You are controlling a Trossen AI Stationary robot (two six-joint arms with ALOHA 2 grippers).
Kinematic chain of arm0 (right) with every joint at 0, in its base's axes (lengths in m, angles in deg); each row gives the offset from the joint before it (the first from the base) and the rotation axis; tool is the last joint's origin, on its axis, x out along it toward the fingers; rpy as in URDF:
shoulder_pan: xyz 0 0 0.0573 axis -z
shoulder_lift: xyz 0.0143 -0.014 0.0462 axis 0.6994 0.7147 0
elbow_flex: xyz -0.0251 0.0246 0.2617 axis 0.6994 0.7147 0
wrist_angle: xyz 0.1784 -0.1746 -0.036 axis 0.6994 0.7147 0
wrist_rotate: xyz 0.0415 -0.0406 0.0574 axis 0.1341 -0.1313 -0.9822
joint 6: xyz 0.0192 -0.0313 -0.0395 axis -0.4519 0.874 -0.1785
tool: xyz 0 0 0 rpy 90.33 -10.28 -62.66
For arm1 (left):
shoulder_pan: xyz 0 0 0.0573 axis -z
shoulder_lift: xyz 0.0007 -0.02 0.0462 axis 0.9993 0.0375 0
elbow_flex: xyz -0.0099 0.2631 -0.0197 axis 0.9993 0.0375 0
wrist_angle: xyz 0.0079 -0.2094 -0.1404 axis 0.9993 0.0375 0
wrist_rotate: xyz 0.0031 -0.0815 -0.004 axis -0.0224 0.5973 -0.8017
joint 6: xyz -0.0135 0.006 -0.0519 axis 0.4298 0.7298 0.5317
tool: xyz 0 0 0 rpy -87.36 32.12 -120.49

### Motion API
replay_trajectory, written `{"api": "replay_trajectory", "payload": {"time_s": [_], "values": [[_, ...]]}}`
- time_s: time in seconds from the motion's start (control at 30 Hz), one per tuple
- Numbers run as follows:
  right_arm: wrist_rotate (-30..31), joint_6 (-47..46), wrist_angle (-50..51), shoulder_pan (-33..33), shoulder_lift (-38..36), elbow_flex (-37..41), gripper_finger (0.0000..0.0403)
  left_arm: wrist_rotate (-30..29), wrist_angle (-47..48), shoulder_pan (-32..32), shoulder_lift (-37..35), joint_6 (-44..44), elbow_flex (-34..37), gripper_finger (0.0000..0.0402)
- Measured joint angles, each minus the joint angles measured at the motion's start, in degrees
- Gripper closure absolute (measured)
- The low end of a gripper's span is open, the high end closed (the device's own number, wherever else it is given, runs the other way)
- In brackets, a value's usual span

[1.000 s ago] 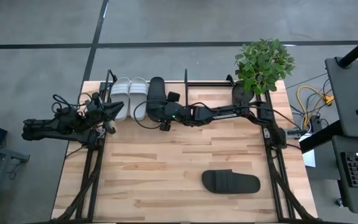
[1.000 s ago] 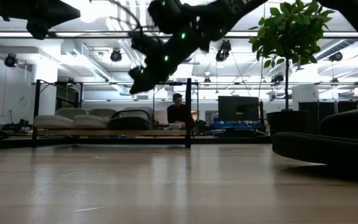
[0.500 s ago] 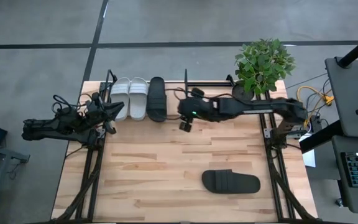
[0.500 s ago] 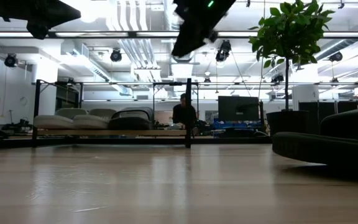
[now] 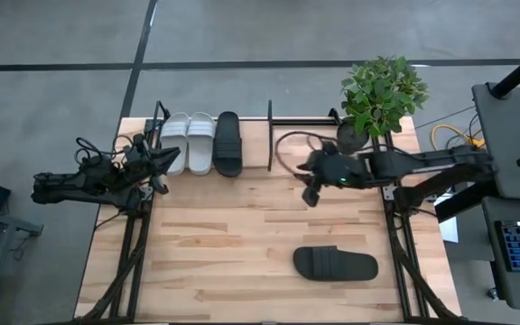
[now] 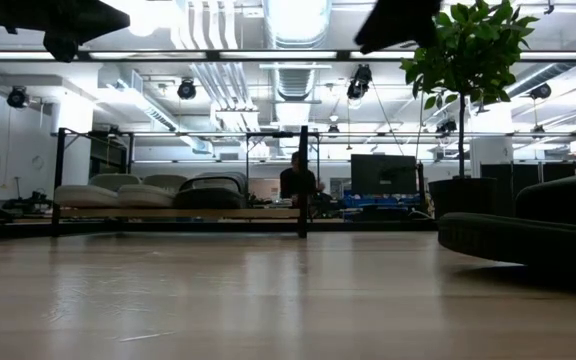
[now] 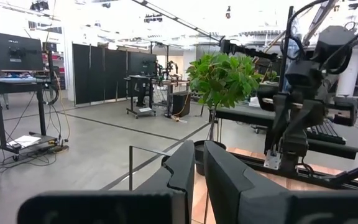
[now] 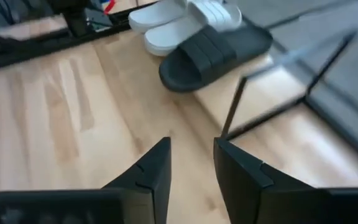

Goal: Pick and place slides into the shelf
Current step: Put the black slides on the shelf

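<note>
Three slides rest sole-down on the shelf (image 5: 271,135) at the table's far edge: the light grey-white pair (image 5: 189,142) and, to their right, one black slide (image 5: 227,143). They also show in the right wrist view, the black slide (image 8: 216,53) and the white pair (image 8: 182,17), and in the low view as the white pair (image 6: 118,192) and the black slide (image 6: 213,190). The second black slide (image 5: 336,264) lies flat on the table near its right front. My right gripper (image 5: 307,171) hangs open above the table, right of the shelf's right end post. My left gripper (image 5: 171,159) waits shut at the shelf's left end.
A potted plant (image 5: 383,94) stands at the far right corner well to the right of the shelf's right end. The shelf's right end holds nothing. Bare wood board (image 5: 224,244) spreads across the middle and left front. A person (image 6: 297,184) sits in the room beyond the table.
My right gripper has drawn back from the black slide on the shelf, moving toward the table's right edge and rising out of the low view's middle. The black slide stays on the shelf beside the white pair.
</note>
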Motion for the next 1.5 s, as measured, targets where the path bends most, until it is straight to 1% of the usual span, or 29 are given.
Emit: {"api": "replay_trajectory", "payload": {"time_s": [0.23, 0.33, 0.4, 0.53, 0.6, 0.73, 0.83, 0.93, 1.03, 1.13, 1.27, 1.37, 1.5], "values": [[0.0, -18.3, 0.6, -5.0, -9.5, 8.4, 0.0304, 0.0, 0.0, 0.0, 0.1, 0.6, 0.0, 0.0379], [0.0, -24.2, 1.1, -7.6, -12.3, 10.8, 0.0309, 0.1, 0.0, 0.0, 0.3, 0.6, 0.1, 0.0379], [-0.1, -29.0, 3.5, -9.6, -13.7, 11.9, 0.0312, 0.2, 0.3, 0.0, 0.4, 0.6, 0.1, 0.0379], [-2.8, -39.9, 12.5, -13.6, -14.9, 12.5, 0.0319, 1.2, 0.6, 0.0, 0.4, 0.8, 0.3, 0.0379], [-3.0, -45.6, 16.8, -16.0, -14.9, 12.5, 0.0322, 1.2, 0.5, 0.0, 0.6, 0.7, 0.3, 0.0379], [-4.8, -53.8, 23.1, -20.8, -14.8, 12.5, 0.0326, 1.2, 0.0, 0.0, 0.7, 0.7, 0.3, 0.0379], [-5.7, -60.3, 25.8, -24.8, -14.8, 12.9, 0.0324, 1.2, 0.0, 0.0, 0.6, 0.6, 0.3, 0.0379], [-5.6, -66.0, 25.8, -28.9, -14.2, 14.6, 0.0319, 1.2, 0.0, 0.0, 0.6, 0.6, 0.3, 0.0379], [-6.0, -73.1, 25.3, -33.0, -13.1, 16.9, 0.0305, 1.2, 0.0, 0.0, 0.6, 0.6, 0.3, 0.0379], [-6.3, -79.1, 22.5, -37.9, -11.6, 19.6, 0.0280, 1.2, -0.2, 0.0, 0.6, 0.5, 0.3, 0.0379], [-1.0, -85.7, 13.4, -43.4, -9.2, 23.2, 0.0234, 1.2, -0.5, 0.0, 0.6, 0.5, 0.3, 0.0379], [2.2, -89.0, 7.8, -45.6, -7.1, 25.0, 0.0197, 1.2, -0.6, 0.0, 0.6, 0.5, 0.3, 0.0379], [3.2, -94.0, 7.3, -46.3, -3.3, 25.4, 0.0159, 1.2, -1.0, 0.0, 0.6, 0.5, 0.3, 0.0379]]}}
